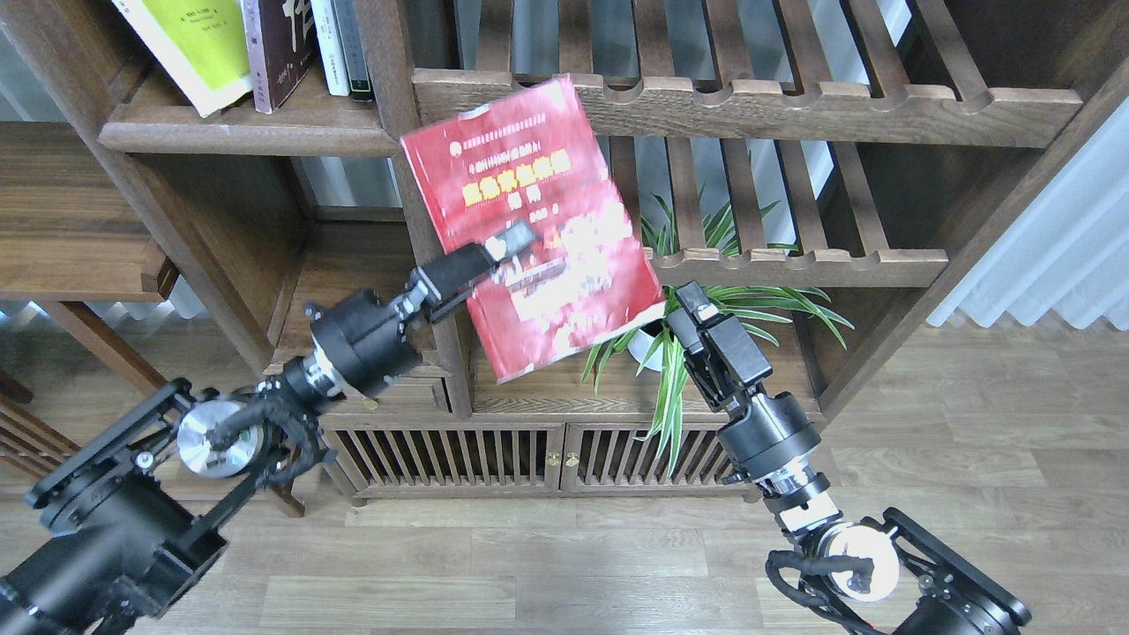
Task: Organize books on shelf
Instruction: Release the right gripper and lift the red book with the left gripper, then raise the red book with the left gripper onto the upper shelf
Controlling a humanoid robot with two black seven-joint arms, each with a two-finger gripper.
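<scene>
left gripper (507, 244) clamps glossy red book (538, 194) | right gripper (692, 304) empty

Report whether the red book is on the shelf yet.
Not yet. The red book hangs tilted in the air, clamped by the left pincer, below and right of the shelf.

Glossy red paper cover of the red book (538, 220), matt dark-brown grained wood of the shelf (256, 132).
</scene>
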